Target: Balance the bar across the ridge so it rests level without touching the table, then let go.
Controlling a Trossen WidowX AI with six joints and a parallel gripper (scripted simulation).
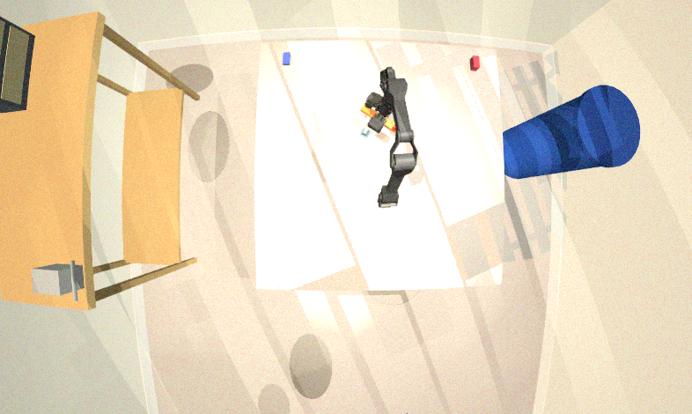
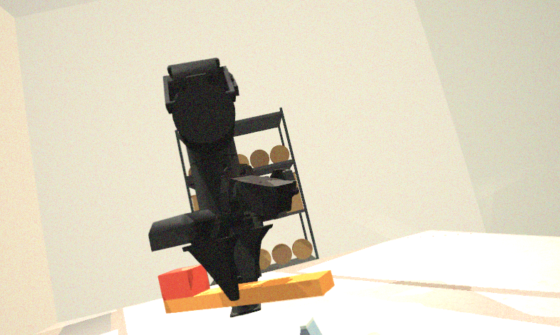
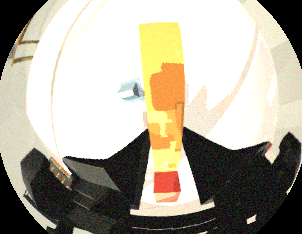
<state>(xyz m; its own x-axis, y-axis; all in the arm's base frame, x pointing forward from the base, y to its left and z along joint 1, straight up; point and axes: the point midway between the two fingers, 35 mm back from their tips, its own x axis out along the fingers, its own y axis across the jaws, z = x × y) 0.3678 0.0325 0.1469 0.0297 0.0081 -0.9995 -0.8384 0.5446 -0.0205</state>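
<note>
The bar [image 1: 367,108] [image 2: 294,286] [image 3: 160,45] is long and yellow-orange, with a red block [image 2: 183,281] [image 3: 166,181] on one end. My gripper [image 2: 242,294] [image 3: 166,132] is shut on the bar between its ends and holds it above the table, roughly level. The ridge [image 1: 365,132] [image 2: 311,327] [image 3: 129,91] is a small pale blue piece on the table, beside the bar to the left in the wrist view and not under it. Its lower part is cut off in the exterior view. The arm hides part of the bar in the top view.
A small blue block [image 1: 286,57] and a small red block [image 1: 474,62] lie toward the top edge of the white table [image 1: 297,205] in the top view. A large blue cylinder [image 1: 606,126] stands at the right, wooden furniture [image 1: 45,154] at the left.
</note>
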